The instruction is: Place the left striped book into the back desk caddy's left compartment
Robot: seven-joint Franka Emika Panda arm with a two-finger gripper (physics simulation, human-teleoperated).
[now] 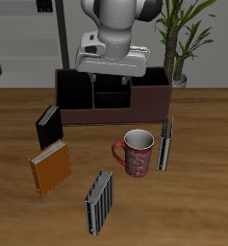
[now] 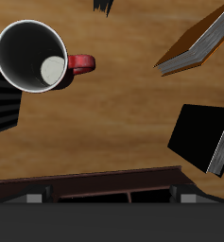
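The left striped book [image 1: 165, 142] stands upright on the table, right beside the red patterned mug [image 1: 137, 152]. Its striped edge also shows next to the mug in the wrist view [image 2: 2, 102]. The back desk caddy [image 1: 149, 100] is a long reddish-brown box at the table's back, and its rim shows in the wrist view [image 2: 94, 181]. Its tall black-lined end bay [image 1: 75, 89] is open at the top. My gripper [image 1: 104, 84] hangs over the caddy's middle, well behind the book, open and empty. Its fingertips [image 2: 33, 197] barely show.
A second striped book [image 1: 99, 202] stands near the table's front edge. An orange book [image 1: 50, 169] and a black book [image 1: 48, 126] stand in front of the caddy's end bay; both show in the wrist view, orange [image 2: 198, 43] and black [image 2: 203, 137]. A potted plant [image 1: 181, 43] stands at the back.
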